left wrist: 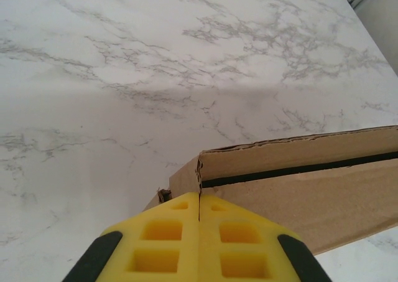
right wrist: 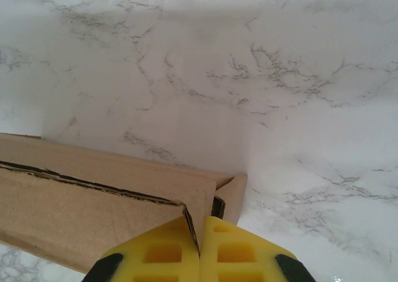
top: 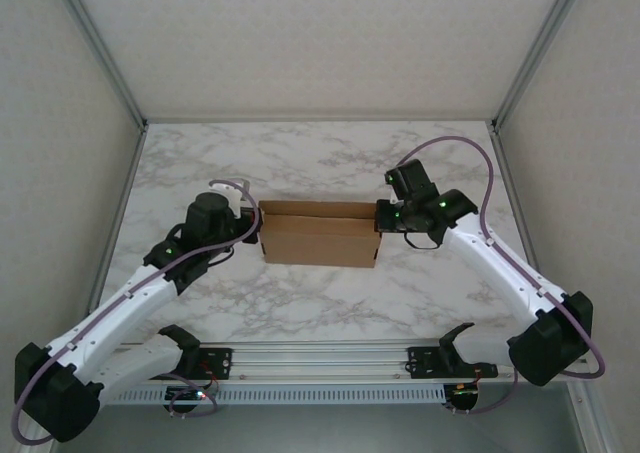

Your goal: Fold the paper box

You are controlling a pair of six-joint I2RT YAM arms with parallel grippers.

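The brown paper box [top: 320, 235] is held up over the middle of the marble table, partly folded, with its long walls standing. My left gripper [top: 256, 223] is at the box's left end. In the left wrist view its yellow fingers [left wrist: 155, 238] are shut, and the box's [left wrist: 311, 195] corner edge runs into the seam between them [left wrist: 199, 198]. My right gripper [top: 380, 218] is at the box's right end. There, too, the fingers [right wrist: 249, 251] are shut, with a wedge of the box's [right wrist: 93, 201] end wall pinched in the seam [right wrist: 200, 232].
White marble tabletop [top: 320, 153] spreads out behind and in front of the box. Pale walls with metal posts [top: 130, 103] close in the sides and back. The rail with both arm bases [top: 320, 358] runs along the near edge.
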